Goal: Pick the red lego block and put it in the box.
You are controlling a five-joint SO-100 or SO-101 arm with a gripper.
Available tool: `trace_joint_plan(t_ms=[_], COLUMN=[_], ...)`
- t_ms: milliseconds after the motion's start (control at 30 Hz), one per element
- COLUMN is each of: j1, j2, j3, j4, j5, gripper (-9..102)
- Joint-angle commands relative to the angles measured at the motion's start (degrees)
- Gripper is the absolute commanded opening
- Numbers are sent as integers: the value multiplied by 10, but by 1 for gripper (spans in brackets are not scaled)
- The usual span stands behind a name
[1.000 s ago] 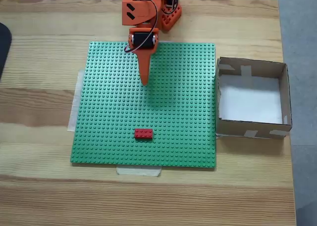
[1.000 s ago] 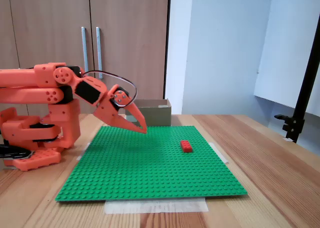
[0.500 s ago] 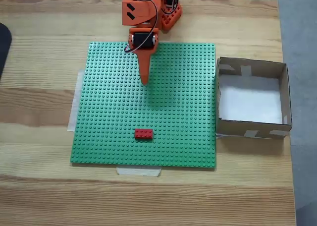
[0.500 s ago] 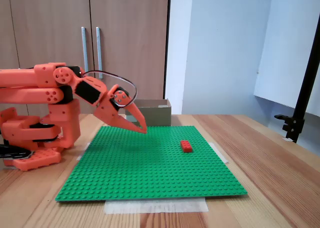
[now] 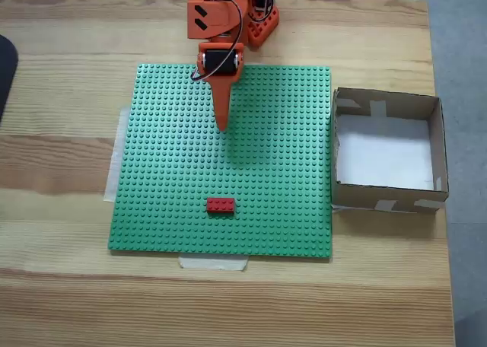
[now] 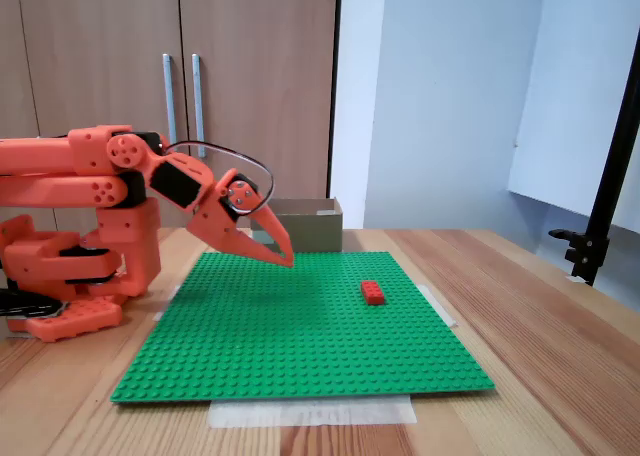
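Your gripper [image 5: 222, 126] hangs above the baseplate [image 5: 289, 134], jaws together, holding nothing. Red block [image 5: 221, 205] sits on the plate's near part in the top-down fixed view, well apart from the tip. Box [image 5: 437, 145] at plate's right edge, inside white, no contents. Path btwn tip and block unobstructed.

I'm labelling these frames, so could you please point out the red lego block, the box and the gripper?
red lego block [image 5: 221, 205]: fixed view from above, its studded top.
box [image 5: 386, 103]: fixed view from above, its far cardboard wall.
gripper [image 5: 223, 126]: fixed view from above, its pointed tip.
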Motion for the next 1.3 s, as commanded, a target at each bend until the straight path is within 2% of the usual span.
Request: trace_joint_plan(t_ms=[0, 600, 867, 1267], j1=[3, 4, 4, 10], j2=[4, -4, -17, -94], j3=[17, 12, -25, -117], j4=[-7, -9, -13, -25], j5=[3, 3, 33, -18], gripper=[-1, -1, -1, -1])
